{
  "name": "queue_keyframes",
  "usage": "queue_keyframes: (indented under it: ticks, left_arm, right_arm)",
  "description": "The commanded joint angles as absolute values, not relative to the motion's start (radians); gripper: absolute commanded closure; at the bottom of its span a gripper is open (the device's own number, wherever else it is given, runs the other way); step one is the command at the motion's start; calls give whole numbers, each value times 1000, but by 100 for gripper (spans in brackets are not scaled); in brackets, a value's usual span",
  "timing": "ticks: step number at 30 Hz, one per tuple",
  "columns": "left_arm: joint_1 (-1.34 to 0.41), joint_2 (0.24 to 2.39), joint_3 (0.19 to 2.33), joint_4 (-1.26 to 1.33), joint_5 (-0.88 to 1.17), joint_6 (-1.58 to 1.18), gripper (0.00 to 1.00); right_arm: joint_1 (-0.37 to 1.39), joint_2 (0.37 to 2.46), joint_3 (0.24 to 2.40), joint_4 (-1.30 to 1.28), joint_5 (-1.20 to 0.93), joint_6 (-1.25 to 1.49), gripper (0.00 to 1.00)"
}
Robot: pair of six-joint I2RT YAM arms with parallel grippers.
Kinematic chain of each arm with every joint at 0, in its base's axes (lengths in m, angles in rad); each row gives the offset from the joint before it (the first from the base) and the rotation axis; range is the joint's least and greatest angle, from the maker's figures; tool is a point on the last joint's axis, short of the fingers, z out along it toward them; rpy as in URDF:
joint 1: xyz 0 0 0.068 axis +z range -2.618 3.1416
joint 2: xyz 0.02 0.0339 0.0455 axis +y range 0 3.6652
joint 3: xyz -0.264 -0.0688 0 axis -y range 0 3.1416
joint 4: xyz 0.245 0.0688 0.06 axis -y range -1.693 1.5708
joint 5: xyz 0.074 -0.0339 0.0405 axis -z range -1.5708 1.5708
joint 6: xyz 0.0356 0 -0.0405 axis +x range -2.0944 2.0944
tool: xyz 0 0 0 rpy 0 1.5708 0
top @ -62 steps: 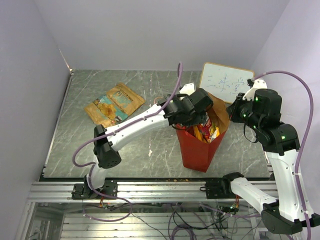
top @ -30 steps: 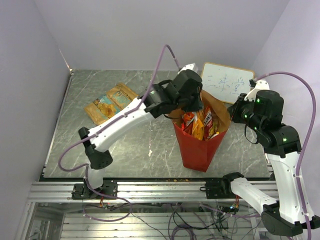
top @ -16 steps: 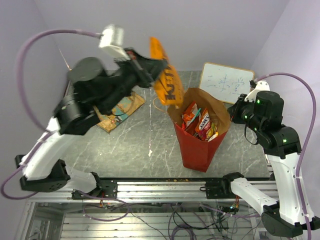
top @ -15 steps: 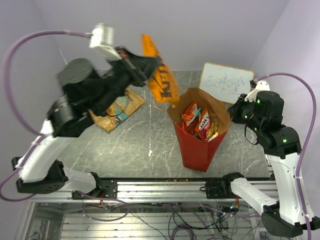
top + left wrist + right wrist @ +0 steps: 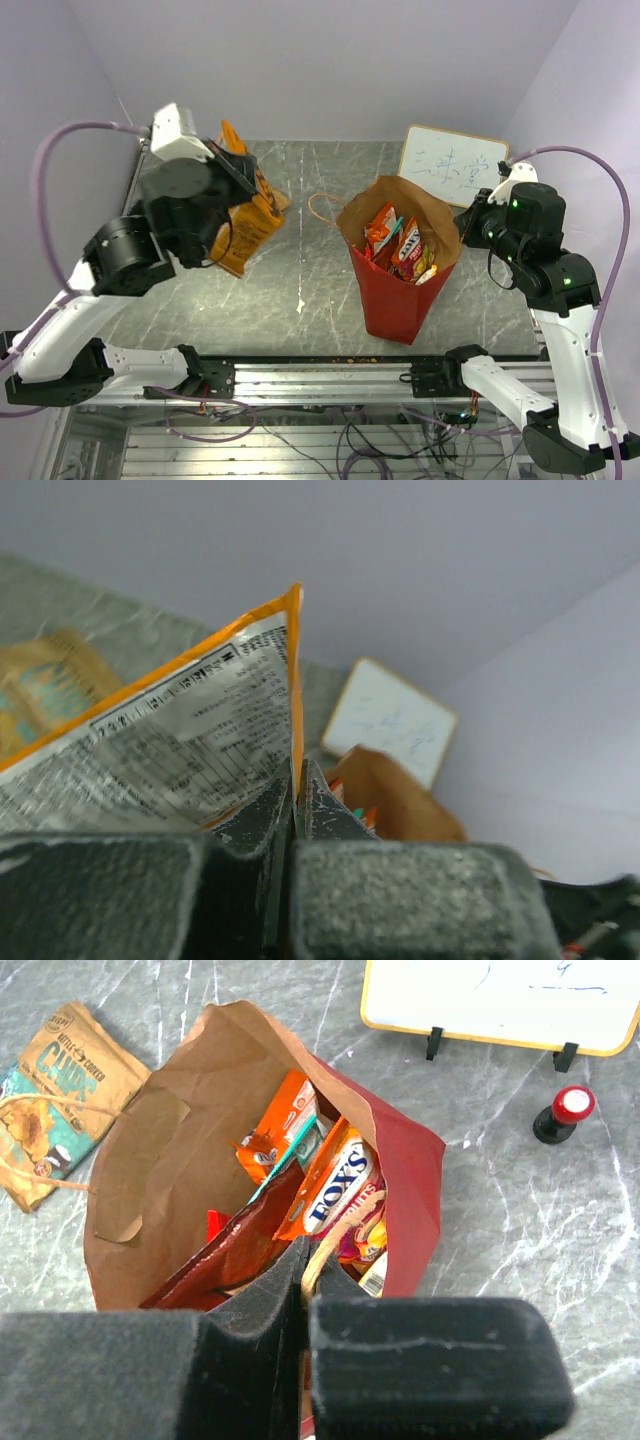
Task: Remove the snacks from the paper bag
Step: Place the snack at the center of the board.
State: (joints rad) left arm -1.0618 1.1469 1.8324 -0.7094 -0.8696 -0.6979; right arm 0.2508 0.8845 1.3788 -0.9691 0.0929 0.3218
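Red paper outside and matt brown kraft inside are seen on the paper bag (image 5: 398, 300). At its 9 o'clock, a glossy, crinkled foil film, silvery on the printed back, is shown by the orange packet (image 5: 150, 750). A smooth, grey marbled finish is borne by the table (image 5: 325, 275).

The paper bag (image 5: 395, 300) stood upright right of the table's centre, red outside, brown kraft inside (image 5: 140, 1160), mouth open, with one thin cord handle (image 5: 320, 205) looped out to its left. Several packets stood on edge inside: an orange packet (image 5: 285, 1120), a Fox's packet (image 5: 335, 1185) and a dark red packet (image 5: 250, 1245). An orange chip packet (image 5: 245, 225) hung pinched by its top edge in the left gripper (image 5: 297, 780), well left of the bag. A tan flat pack (image 5: 50, 1090) lay flat on the table beyond it.
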Motion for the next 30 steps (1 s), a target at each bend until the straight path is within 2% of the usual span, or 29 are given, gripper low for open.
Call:
queue_keyframes:
  ticks: [1, 8, 12, 18, 30]
  left_arm:
    - [-1062, 1105, 1687, -871, -1005, -989, 93]
    - [-1028, 1085, 1411, -872, -1107, -1037, 93]
    - [-924, 1127, 1351, -814, -1037, -951, 93]
    - [-756, 1169, 1335, -668, -917, -798, 93]
    - [-480, 1270, 1413, -662, -768, -569, 93]
  right_arm:
    - [253, 880, 1366, -939, 77, 324, 100]
    - [253, 886, 1370, -939, 64, 326, 100]
    - [254, 884, 1373, -944, 60, 325, 100]
    - [253, 881, 1367, -944, 49, 332, 100]
    - [254, 873, 1370, -959, 60, 330, 100]
